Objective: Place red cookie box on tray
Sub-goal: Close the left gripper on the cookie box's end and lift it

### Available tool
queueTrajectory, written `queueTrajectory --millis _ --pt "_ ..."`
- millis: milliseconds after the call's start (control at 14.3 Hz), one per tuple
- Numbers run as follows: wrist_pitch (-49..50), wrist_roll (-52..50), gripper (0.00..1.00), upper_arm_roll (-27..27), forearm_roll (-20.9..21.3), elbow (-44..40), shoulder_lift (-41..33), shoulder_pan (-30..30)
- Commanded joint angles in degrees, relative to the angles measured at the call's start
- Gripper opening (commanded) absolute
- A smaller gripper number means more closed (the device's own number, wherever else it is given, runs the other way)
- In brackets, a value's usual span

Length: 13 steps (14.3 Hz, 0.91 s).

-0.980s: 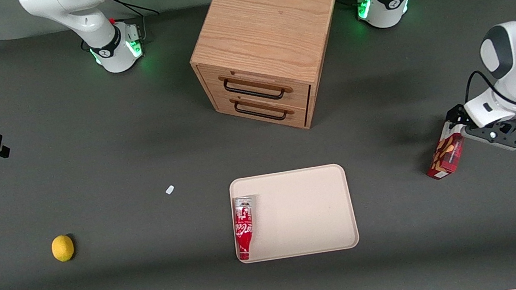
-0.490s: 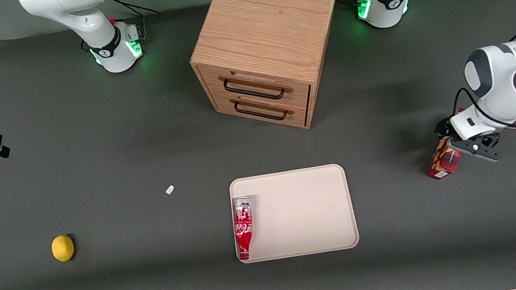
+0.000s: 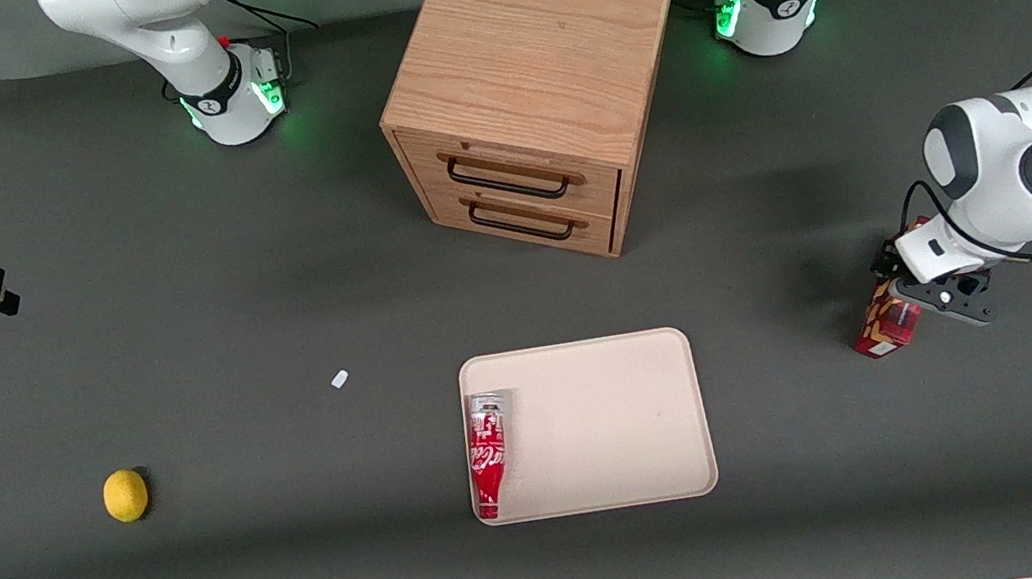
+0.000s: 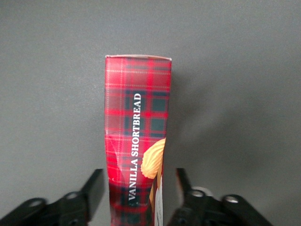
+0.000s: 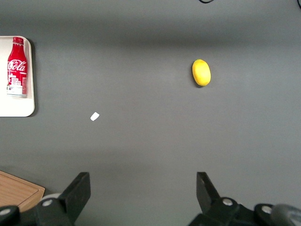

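The red cookie box (image 3: pixel 885 325), a slim tartan cardboard carton printed "Vanilla Shortbread", stands on the matte dark-grey table (image 3: pixel 178 327) toward the working arm's end, well apart from the tray (image 3: pixel 615 417). Across the front view lie a smooth yellow lemon (image 3: pixel 125 495), a small white scrap (image 3: pixel 340 379), then the flat cream tray with rounded corners holding a red Coca-Cola bottle (image 3: pixel 487 453) on its side along one rim, nearer the camera than the grained wooden drawer cabinet (image 3: pixel 538 84). The gripper (image 4: pixel 137 195) sits at the box's upper end, its black fingers (image 4: pixel 94 190) spread either side of it; whether they press the cardboard I cannot tell.
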<state>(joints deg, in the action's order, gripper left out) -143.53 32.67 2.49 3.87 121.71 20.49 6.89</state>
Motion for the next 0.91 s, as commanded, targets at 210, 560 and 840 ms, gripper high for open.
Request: queueTrajectory --millis 210,560,840 --pt "-0.4 0.0 0.03 -0.6 0.5 0.2 0.0 -0.5" --pt "0.4 -0.2 0.0 -0.6 0.4 -0.3 -0.6 -0.4" --pt "9.1 -1.5 0.0 -0.6 -0.3 -5.5 -3.7 -0.5"
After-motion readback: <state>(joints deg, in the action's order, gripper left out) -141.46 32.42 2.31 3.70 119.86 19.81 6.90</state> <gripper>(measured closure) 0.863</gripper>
